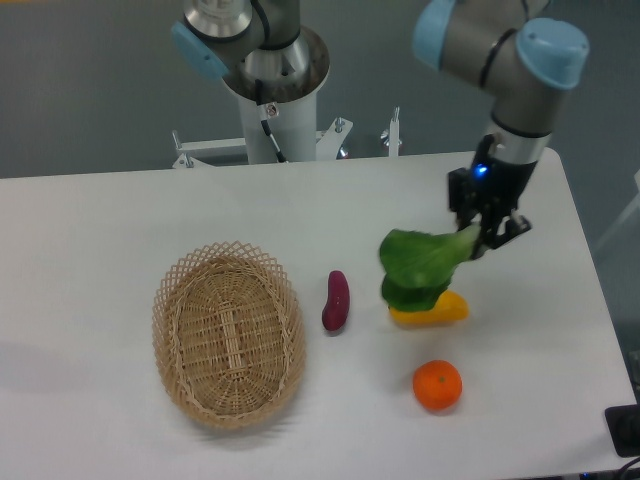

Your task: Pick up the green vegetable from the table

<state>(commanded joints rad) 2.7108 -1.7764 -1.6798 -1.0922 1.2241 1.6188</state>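
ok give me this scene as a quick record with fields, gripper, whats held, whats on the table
gripper: two-finger gripper, shut on the stem of the vegetable
held: leafy green toy vegetable, lifted, overlapping the yellow fruit in view
on white table: yellow oblong fruit, round orange, small purple eggplant-like piece, oval woven wicker basket
basket contents: none

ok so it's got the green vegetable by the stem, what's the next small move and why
Probably keep the gripper shut and hold the lift. It grips the green vegetable by its pale stem, and the leaves hang in front of the yellow fruit, apparently off the table. The pick looks done; opening would drop it onto the fruit.
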